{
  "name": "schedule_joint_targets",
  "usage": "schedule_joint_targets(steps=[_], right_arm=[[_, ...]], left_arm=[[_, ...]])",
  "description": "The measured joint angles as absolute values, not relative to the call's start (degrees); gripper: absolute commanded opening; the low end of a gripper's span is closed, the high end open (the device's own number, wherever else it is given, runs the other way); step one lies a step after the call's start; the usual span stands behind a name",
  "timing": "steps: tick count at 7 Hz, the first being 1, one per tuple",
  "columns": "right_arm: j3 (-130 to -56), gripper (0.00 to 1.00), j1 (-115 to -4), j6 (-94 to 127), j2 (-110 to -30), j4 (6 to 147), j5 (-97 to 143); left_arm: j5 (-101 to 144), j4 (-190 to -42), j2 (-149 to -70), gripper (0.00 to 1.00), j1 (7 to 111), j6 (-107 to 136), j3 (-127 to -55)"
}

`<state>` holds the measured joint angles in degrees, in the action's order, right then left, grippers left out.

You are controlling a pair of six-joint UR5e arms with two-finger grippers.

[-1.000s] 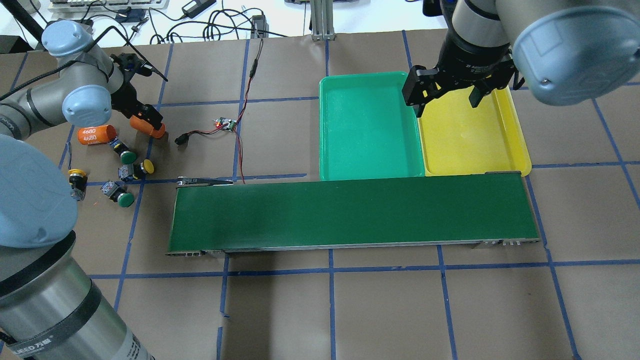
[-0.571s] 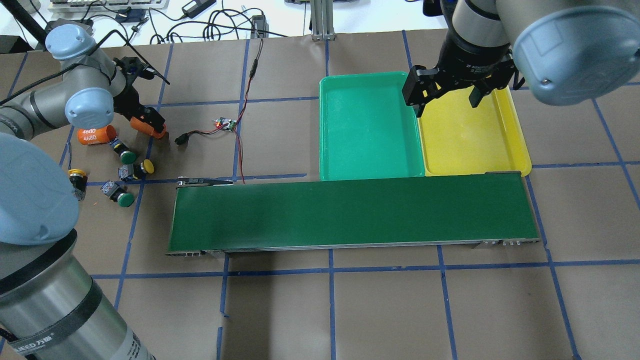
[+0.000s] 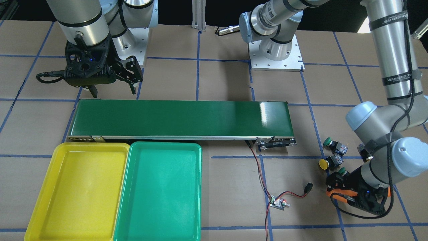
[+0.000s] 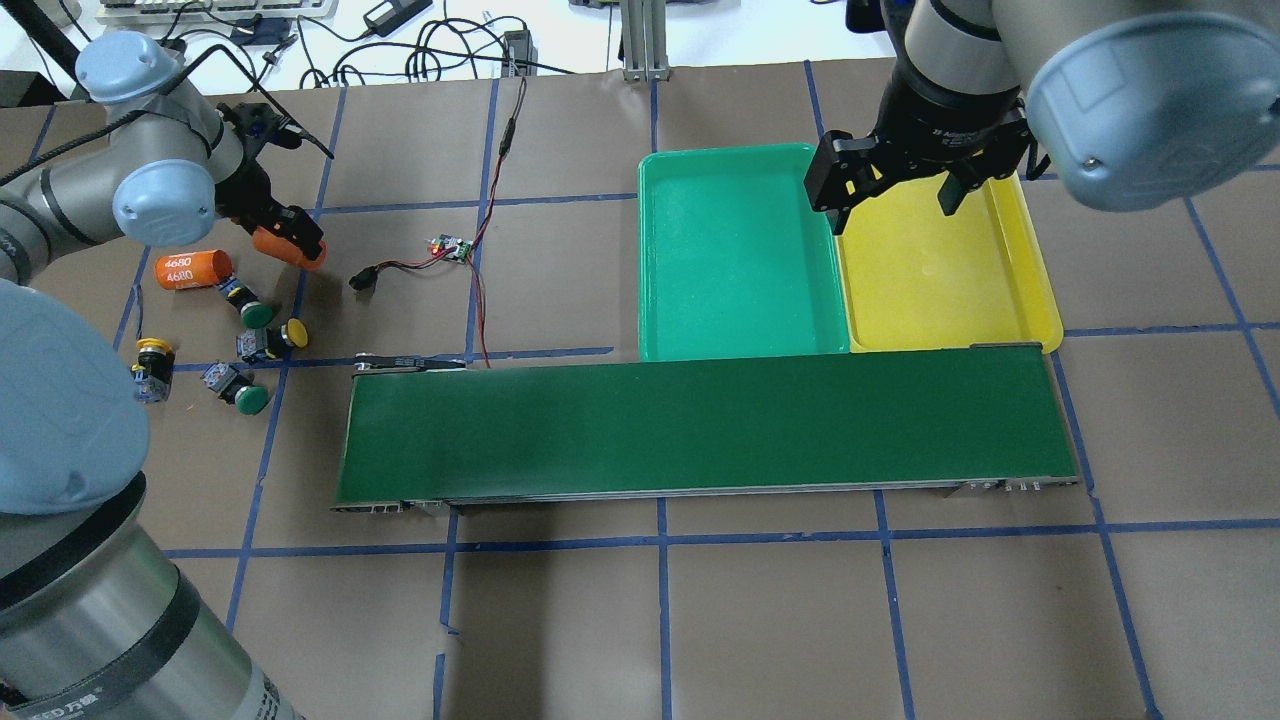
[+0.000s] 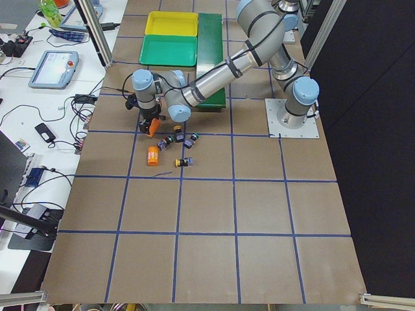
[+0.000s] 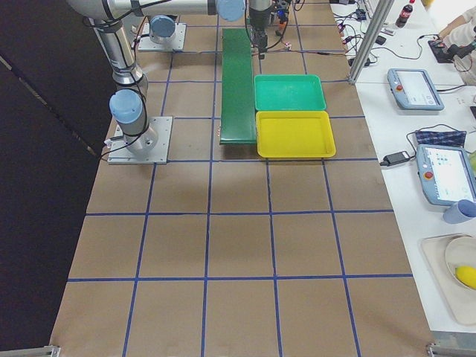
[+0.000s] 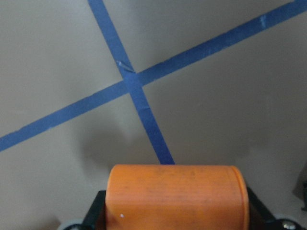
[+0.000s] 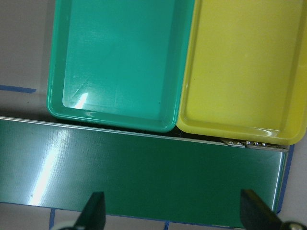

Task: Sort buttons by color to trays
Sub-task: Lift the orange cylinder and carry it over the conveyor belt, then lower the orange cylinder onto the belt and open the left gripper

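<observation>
Four buttons lie on the table at the left: a green-capped one point(image 4: 257, 314), a yellow-capped one point(image 4: 295, 333), a second yellow one point(image 4: 153, 350) and a second green one point(image 4: 250, 399). My left gripper point(image 4: 290, 240) is just beyond them, low over the table, shut on an orange cylinder point(image 7: 176, 194), not on a button. The green tray point(image 4: 740, 250) and the yellow tray point(image 4: 940, 270) stand side by side beyond the belt, both holding nothing. My right gripper point(image 4: 893, 195) is open and empty above the trays' near edge, and the right wrist view looks down on both trays point(image 8: 115, 62).
A long dark-green conveyor belt point(image 4: 700, 430) runs across the middle in front of the trays. A second orange cylinder marked 4680 point(image 4: 193, 269) lies by the buttons. A small circuit board with red and black wires point(image 4: 450, 247) lies between the buttons and the green tray.
My left arm has shifted slightly, and its gripper has closed on the orange cylinder. The right arm and the buttons have not moved.
</observation>
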<state>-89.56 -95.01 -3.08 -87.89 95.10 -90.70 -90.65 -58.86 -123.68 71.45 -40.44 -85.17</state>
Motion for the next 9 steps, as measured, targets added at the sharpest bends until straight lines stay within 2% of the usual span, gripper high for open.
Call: schedule_joint_targets(steps=[3, 5, 7, 9], right_arm=[[-89.6, 1.0, -95.0, -3.1, -87.9, 95.1, -90.7], [-89.6, 1.0, -95.0, -3.1, -87.9, 95.1, -90.7], [-89.6, 1.0, -95.0, -3.1, -87.9, 95.1, -90.7], [-89.6, 1.0, -95.0, -3.1, -87.9, 95.1, -90.6]], left_arm=[[-88.7, -77.7, -107.0, 0.0, 73.9, -24.5, -89.4], [-88.3, -82.8, -96.1, 0.0, 78.1, -12.0, -99.5], [-88.3, -82.0, -91.3, 0.0, 81.8, -5.0, -108.2], [-88.7, -80.3, -91.9, 0.0, 82.7, -4.6, -111.4]])
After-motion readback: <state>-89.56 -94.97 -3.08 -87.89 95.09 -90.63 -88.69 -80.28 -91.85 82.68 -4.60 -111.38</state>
